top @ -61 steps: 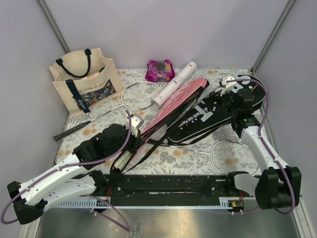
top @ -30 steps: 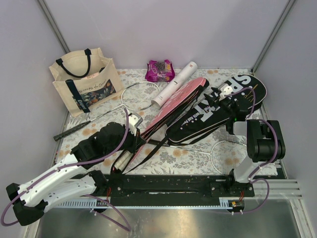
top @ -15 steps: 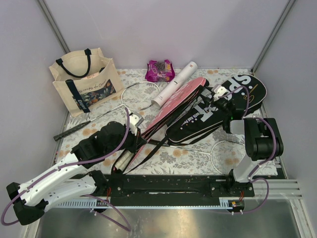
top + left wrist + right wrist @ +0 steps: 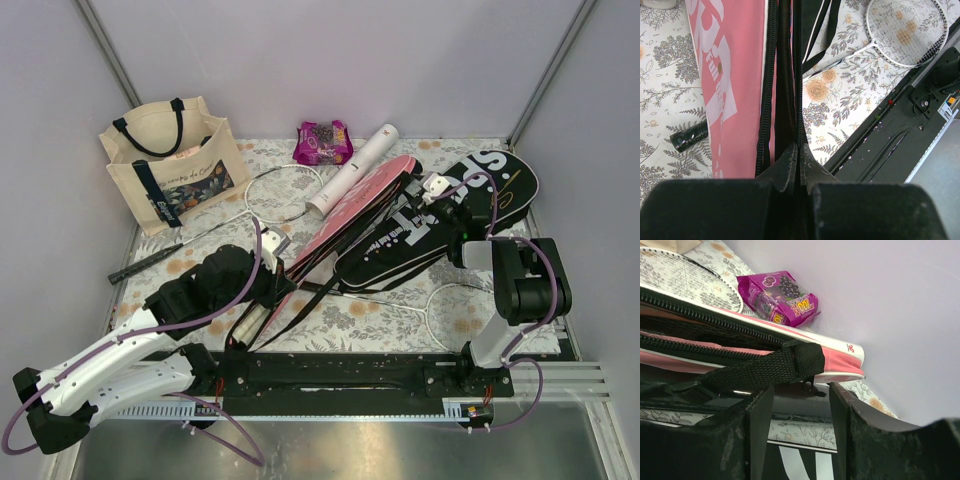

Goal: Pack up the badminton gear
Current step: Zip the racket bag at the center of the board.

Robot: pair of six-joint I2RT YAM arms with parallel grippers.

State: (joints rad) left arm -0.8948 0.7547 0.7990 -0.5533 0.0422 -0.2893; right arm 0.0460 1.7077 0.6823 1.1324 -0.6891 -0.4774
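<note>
My left gripper (image 4: 280, 283) (image 4: 799, 150) is shut on the black zipper edge of the pink SPORT cover (image 4: 355, 205) (image 4: 735, 75) at its narrow near end. My right gripper (image 4: 428, 193) (image 4: 800, 395) is open, low over the black SPORT cover (image 4: 440, 220) (image 4: 790, 410). It faces the pink cover's wide end (image 4: 840, 365) and black strap (image 4: 765, 370) without touching them. The white tube (image 4: 352, 168) (image 4: 840, 346) lies behind the pink cover. One racket (image 4: 283, 193) lies at the left. A second racket's head (image 4: 470, 310) (image 4: 905, 30) lies at the near right.
A cream tote with navy handles (image 4: 170, 165) stands at the back left. A purple snack packet (image 4: 322, 141) (image 4: 780, 297) lies at the back wall. The first racket's black handle (image 4: 150, 262) (image 4: 688, 136) points toward the left edge. The arms' black base rail (image 4: 350, 375) runs along the near edge.
My right arm has folded back from the far right, and its gripper has moved left along the black cover toward the pink cover's wide end. My left arm has held still.
</note>
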